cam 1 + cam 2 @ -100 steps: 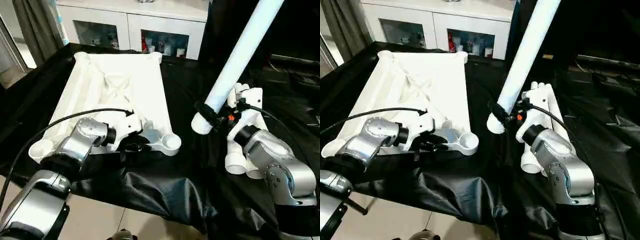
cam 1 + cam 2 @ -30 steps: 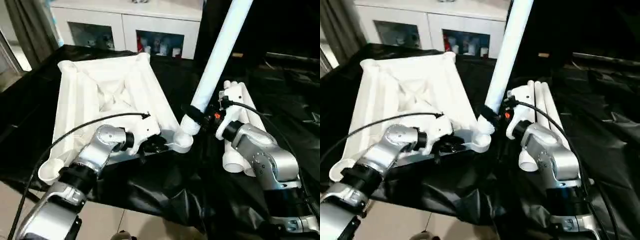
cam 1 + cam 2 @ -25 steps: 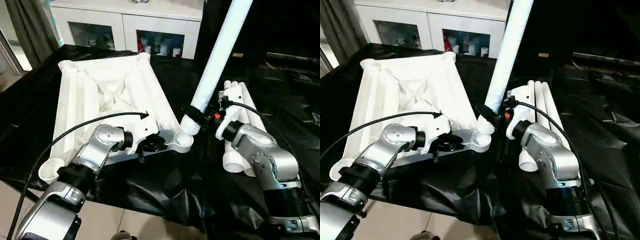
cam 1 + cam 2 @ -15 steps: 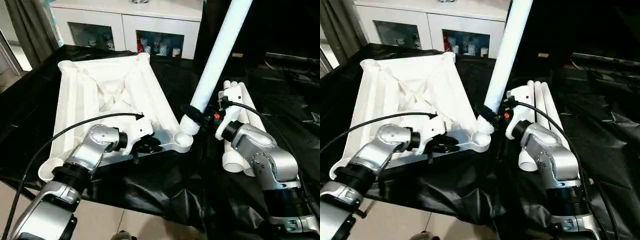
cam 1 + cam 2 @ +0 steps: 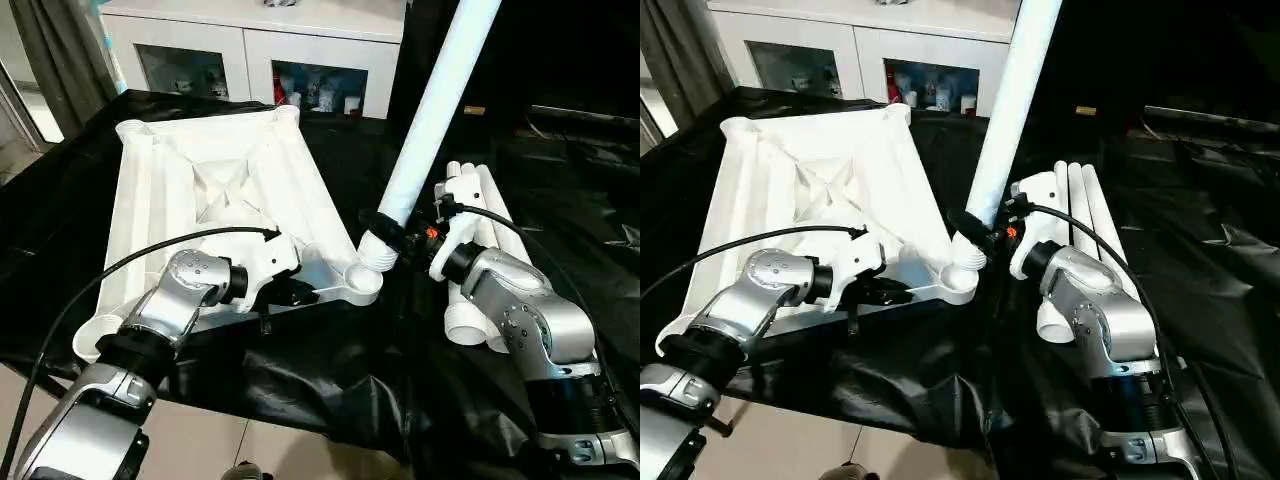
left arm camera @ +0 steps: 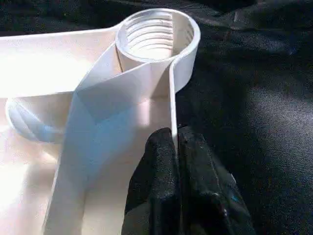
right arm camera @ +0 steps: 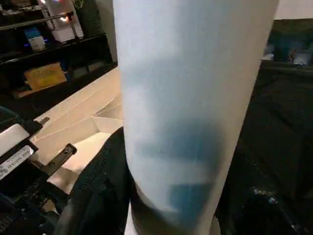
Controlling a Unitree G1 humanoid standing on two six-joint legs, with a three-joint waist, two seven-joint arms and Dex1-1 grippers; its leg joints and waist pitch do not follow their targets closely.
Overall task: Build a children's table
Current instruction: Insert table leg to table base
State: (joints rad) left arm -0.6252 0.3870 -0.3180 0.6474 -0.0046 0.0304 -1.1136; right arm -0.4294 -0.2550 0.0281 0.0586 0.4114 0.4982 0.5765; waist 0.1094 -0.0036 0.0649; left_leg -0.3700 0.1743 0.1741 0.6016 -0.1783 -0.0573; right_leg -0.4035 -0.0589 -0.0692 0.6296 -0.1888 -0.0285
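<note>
The white tabletop (image 5: 215, 190) lies ribbed side up on black cloth. My left gripper (image 5: 292, 293) is shut on its near rim, close to the threaded corner socket (image 6: 157, 36), also seen as the socket (image 5: 364, 281) from above. My right gripper (image 5: 388, 228) is shut on a long white leg (image 5: 432, 108) held steeply upright. The leg's lower flared end (image 5: 374, 250) hangs just above and beside that socket. Three more legs (image 5: 478, 250) lie together on the cloth under my right forearm.
A white glass-door cabinet (image 5: 260, 50) stands behind the table. Black cloth (image 5: 330, 380) drapes over the front edge, with floor below. A grey curtain (image 5: 65, 50) hangs at the far left. A black cable (image 5: 120, 270) loops over my left arm.
My left gripper has pulled the tabletop's near corner toward the right gripper. The leg's lower end is now close to the corner socket.
</note>
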